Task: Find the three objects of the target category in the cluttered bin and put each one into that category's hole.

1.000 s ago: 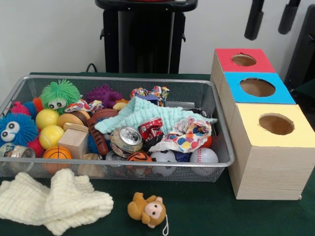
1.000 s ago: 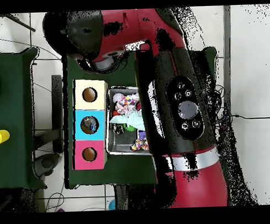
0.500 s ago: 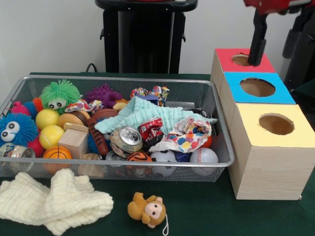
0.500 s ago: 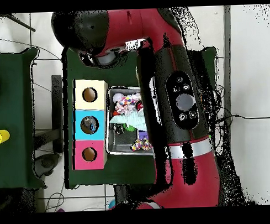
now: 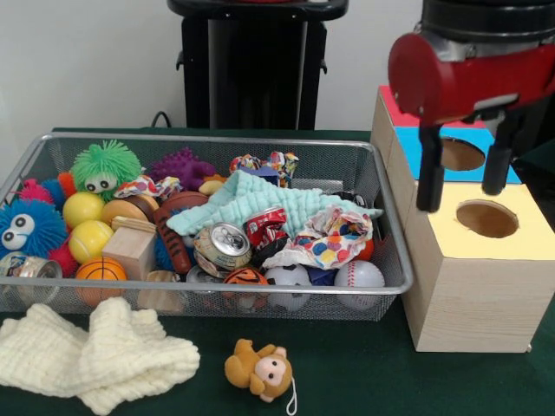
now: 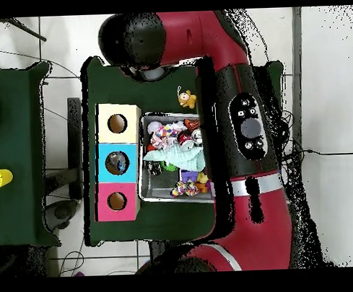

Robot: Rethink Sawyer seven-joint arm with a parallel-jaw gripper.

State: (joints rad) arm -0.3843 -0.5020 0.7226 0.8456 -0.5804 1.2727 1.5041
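The gripper [image 5: 462,186] hangs spread and empty over the boxes [image 5: 473,260], well right of the bin [image 5: 395,260] heaped with balls, cans and cloths.

The front camera sits low and close at the desk [image 5: 364,381] edge, looking down at a slant over the bin [image 5: 208,230] and the three boxes [image 5: 460,217] toward the wall, with the gripper [image 5: 461,182] hanging in from the top right. The overhead camera is high up, facing straight down, so desk [image 6: 160,221], bin [image 6: 146,192] and boxes [image 6: 118,162] appear small, partly covered by the arm [image 6: 244,135]. Both views share the bin, boxes and toy monkey [image 5: 260,371] [image 6: 186,99].
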